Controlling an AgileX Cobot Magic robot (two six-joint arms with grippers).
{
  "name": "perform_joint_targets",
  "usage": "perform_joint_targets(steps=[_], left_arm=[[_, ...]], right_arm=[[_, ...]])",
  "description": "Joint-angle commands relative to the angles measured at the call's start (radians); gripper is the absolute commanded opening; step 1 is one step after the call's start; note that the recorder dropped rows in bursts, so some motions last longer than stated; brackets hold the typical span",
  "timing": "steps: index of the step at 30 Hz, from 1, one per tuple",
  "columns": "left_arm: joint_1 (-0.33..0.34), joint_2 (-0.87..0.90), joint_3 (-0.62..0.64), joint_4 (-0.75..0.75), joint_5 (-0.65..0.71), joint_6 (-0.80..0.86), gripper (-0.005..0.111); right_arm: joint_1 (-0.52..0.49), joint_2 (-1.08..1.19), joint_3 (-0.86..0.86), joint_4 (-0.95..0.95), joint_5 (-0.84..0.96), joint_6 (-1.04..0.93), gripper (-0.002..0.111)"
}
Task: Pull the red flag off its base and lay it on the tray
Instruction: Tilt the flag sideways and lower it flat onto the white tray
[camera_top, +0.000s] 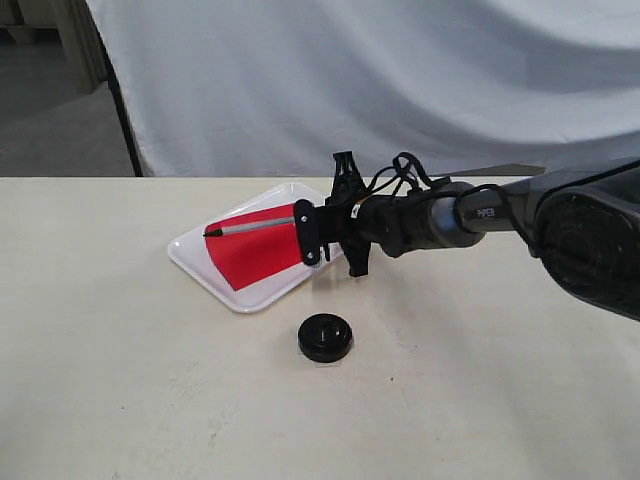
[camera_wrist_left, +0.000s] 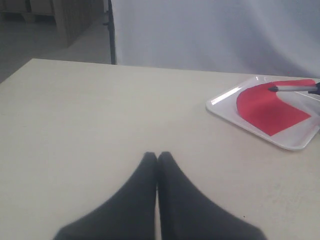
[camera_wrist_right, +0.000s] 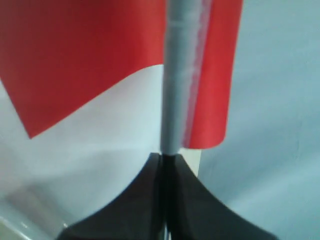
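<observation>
The red flag (camera_top: 255, 252) lies almost level over the white tray (camera_top: 198, 260), its silver pole (camera_top: 255, 226) pointing left to a black tip. My right gripper (camera_top: 308, 232) is shut on the pole's lower end, at the tray's right side. In the right wrist view the silver pole (camera_wrist_right: 176, 80) runs out from between the shut fingers (camera_wrist_right: 145, 200) with red cloth (camera_wrist_right: 75, 55) beside it. The round black base (camera_top: 325, 336) sits on the table in front of the tray, apart from the flag. My left gripper (camera_wrist_left: 158, 156) is shut on nothing over bare table, with the tray (camera_wrist_left: 220, 107) and flag (camera_wrist_left: 270, 107) far off.
A white cloth backdrop (camera_top: 380, 80) hangs behind the cream table (camera_top: 120, 380). The right arm (camera_top: 500, 215) reaches in from the right above the table. The left arm does not show in the exterior view.
</observation>
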Motion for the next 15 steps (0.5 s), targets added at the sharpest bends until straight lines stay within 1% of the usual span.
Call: perform_joint_targets(steps=[1, 5, 6, 7, 12, 13, 15], left_arm=[[0.0, -0.002, 0.002, -0.005, -0.006, 0.005, 0.0], [0.0, -0.002, 0.002, -0.005, -0.006, 0.005, 0.0], [0.0, -0.002, 0.002, -0.005, -0.006, 0.005, 0.0], [0.0, -0.002, 0.002, -0.005, -0.006, 0.005, 0.0], [0.0, -0.002, 0.002, -0.005, -0.006, 0.005, 0.0], [0.0, -0.002, 0.002, -0.005, -0.006, 0.005, 0.0], [0.0, -0.002, 0.002, -0.005, -0.006, 0.005, 0.0]], right_arm=[[-0.001, -0.004, -0.008, 0.009, -0.009, -0.008, 0.0], [-0.001, -0.004, -0.008, 0.009, 0.02, -0.008, 0.0], [-0.001, -0.004, -0.008, 0.009, 0.026, -0.008, 0.003], [-0.001, -0.004, -0.008, 0.009, 0.034, -0.008, 0.008], [-0.001, -0.004, -0.008, 0.009, 0.04, -0.008, 0.045], [-0.001, -0.004, -0.008, 0.009, 0.04, -0.008, 0.05], [-0.001, -0.004, -0.008, 0.009, 0.04, -0.008, 0.053]])
